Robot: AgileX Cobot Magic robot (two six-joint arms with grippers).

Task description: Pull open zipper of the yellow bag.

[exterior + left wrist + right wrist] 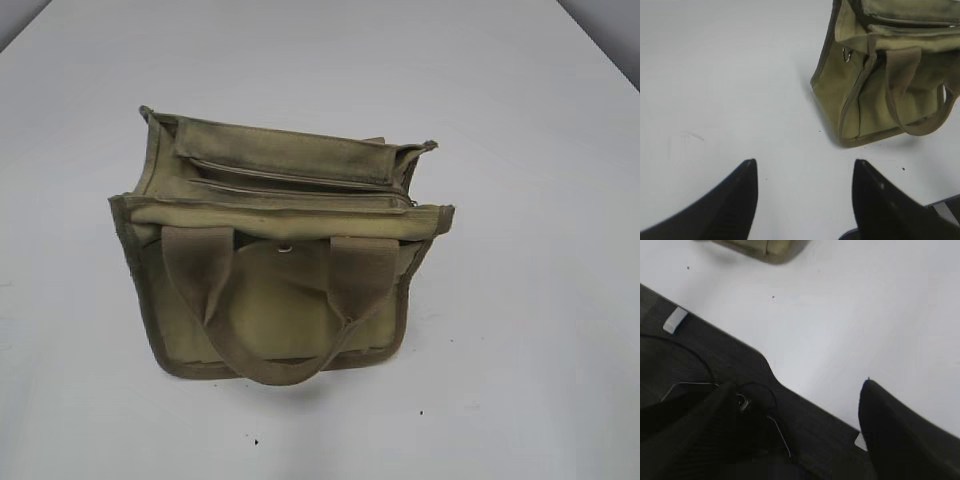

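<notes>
left gripper [802,192]: closest thing to the lens in the left wrist view, two black fingers spread pretty wide with bare table between them, nothing in there at all
left gripper vs bag: hanging back, well short of the bag, which sits up and to the right of it in that view
right gripper [795,410]: also stretched wide and holding nothing. One dark finger [900,435] pokes up on the right, the other is low on the left, hard to pick out against a black piece of the rig with thin wires and bits of white tape behind it
right gripper vs bag: well apart, only a rounded khaki corner of the bag peeks in at the very top edge
yellow bag [275,300]: small boxy khaki-yellow canvas tote, standing upright around the middle of the white table [520,330], darker olive trim on the edges, fabric looks kinda smudged
front handle [275,355]: wide webbing loop, flopped down over the front panel and hanging just clear of the table at the bottom
zipper [300,190]: thin pale line running left to right along the top of the bag, just behind the front rim
pull tab [410,201]: little shiny bit at the right end of that line, too small to say much more
side ring [846,55]: small metal ring on the bag's side panel near the top, shows up in the left wrist view
</notes>
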